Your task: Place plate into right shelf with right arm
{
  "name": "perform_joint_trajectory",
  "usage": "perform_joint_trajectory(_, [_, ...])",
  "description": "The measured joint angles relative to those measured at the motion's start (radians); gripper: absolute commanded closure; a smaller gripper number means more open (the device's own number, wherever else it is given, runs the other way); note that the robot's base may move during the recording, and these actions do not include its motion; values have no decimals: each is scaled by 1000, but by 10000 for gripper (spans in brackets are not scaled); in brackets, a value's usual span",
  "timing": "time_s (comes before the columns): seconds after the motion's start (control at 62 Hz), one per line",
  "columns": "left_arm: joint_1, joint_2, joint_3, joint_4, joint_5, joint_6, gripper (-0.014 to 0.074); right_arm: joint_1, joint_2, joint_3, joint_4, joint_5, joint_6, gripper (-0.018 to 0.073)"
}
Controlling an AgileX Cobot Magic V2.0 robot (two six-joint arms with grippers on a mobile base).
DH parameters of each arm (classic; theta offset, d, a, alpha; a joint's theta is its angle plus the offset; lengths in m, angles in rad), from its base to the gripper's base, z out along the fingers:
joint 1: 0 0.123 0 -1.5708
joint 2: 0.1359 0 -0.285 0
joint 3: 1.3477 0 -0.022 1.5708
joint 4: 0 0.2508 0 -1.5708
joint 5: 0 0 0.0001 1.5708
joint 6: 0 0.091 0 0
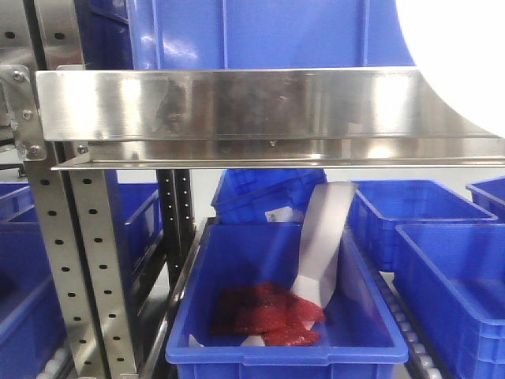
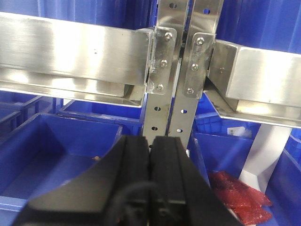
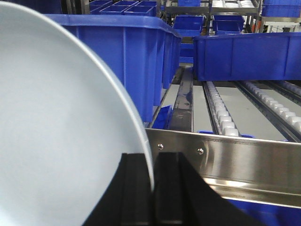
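A white plate fills the left of the right wrist view, held upright on edge. My right gripper is shut on its rim, just in front of the steel front rail of the roller shelf. In the front view the plate shows as a bright white disc at the top right, in front of the steel rail. My left gripper is shut and empty, in front of the perforated steel uprights.
Large blue bins stand on the roller shelf to the left and at the back. Below, a blue bin holds red packets and a white strip. More blue bins stand to the right.
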Motion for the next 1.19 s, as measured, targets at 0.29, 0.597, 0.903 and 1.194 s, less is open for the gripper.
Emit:
perform_joint_trajectory(0.29, [0, 0, 0, 0, 0, 0, 724, 0, 96, -139, 17, 5, 0, 505])
perform_joint_trajectory(0.597, [0, 0, 0, 0, 0, 0, 724, 0, 473, -538, 24, 3, 0, 505])
perform_joint_trajectory(0.903, [0, 0, 0, 0, 0, 0, 724, 28, 865, -928, 31, -19, 0, 505])
perform_joint_trajectory(1.194, [0, 0, 0, 0, 0, 0, 724, 102, 1207, -1186, 31, -97, 0, 505])
